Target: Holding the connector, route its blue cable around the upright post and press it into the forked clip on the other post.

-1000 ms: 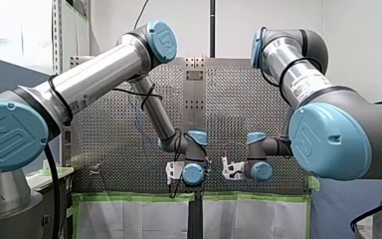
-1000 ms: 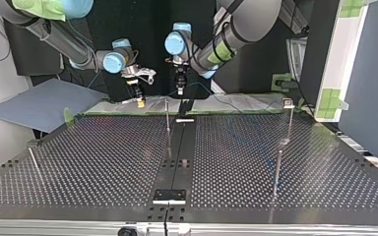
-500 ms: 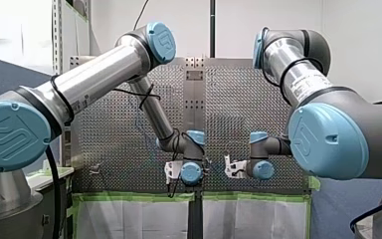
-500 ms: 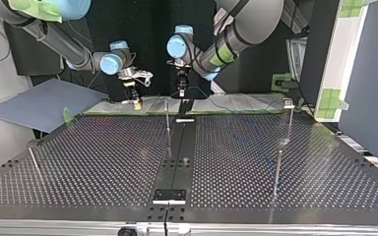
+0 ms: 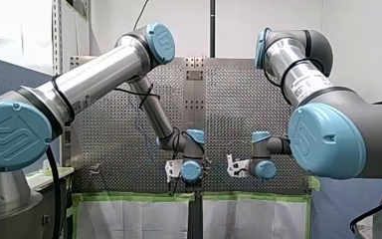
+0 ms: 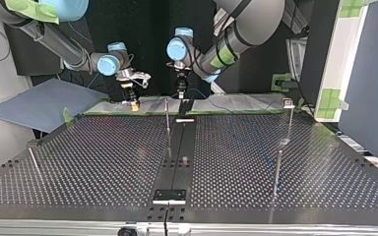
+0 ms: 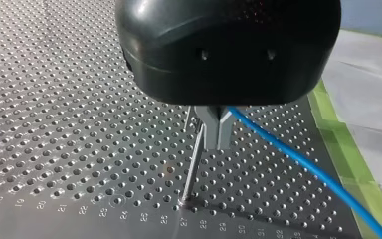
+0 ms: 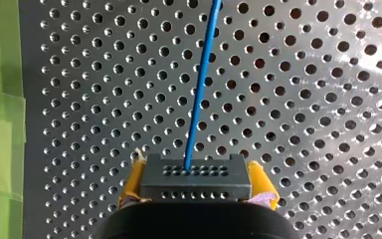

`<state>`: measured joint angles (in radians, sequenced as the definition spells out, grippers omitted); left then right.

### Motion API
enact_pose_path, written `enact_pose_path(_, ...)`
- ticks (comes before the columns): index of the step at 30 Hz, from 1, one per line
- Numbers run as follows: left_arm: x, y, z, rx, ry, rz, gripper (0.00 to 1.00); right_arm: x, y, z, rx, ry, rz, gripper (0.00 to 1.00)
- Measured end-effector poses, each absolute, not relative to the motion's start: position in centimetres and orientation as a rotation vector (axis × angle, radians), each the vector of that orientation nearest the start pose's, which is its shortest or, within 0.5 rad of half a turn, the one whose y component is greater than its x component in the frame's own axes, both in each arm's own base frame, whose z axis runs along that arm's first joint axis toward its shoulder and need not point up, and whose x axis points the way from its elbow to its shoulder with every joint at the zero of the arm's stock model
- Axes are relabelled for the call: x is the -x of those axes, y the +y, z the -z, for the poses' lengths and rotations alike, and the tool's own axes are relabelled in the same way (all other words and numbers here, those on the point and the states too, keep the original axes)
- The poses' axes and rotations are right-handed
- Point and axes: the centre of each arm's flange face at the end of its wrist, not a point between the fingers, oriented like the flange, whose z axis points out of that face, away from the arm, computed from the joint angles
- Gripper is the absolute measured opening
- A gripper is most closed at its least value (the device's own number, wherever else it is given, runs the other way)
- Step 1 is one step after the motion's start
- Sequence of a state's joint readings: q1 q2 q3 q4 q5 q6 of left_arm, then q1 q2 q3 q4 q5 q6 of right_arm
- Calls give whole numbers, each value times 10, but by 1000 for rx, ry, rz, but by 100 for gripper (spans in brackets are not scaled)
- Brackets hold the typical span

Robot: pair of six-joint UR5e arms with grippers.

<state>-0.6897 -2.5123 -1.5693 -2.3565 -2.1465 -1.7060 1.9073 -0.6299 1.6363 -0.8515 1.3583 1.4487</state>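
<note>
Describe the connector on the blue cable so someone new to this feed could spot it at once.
Over the perforated table, find my right gripper in its own wrist view. Clamped between its yellow pads is the connector, a dark grey block. It is the only block there, and the blue cable runs straight out of its finely holed face.

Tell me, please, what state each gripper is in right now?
My left gripper: shut on the blue cable.
My right gripper: yellow pads shut on the connector.
</note>
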Motion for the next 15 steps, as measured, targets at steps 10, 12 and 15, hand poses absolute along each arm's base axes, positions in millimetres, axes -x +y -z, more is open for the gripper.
enact_pose_path(10,-447,-467,18,-50,1707,116,4,-353,-549,32,-1755,-886,-1442,15)
enact_pose_path(12,-446,-467,21,-53,1712,113,4,-353,-549,32,-1755,-887,-1442,15)
enact_pose_path(15,-446,-466,31,-59,1724,105,4,-353,-549,32,-1757,-887,-1441,15)
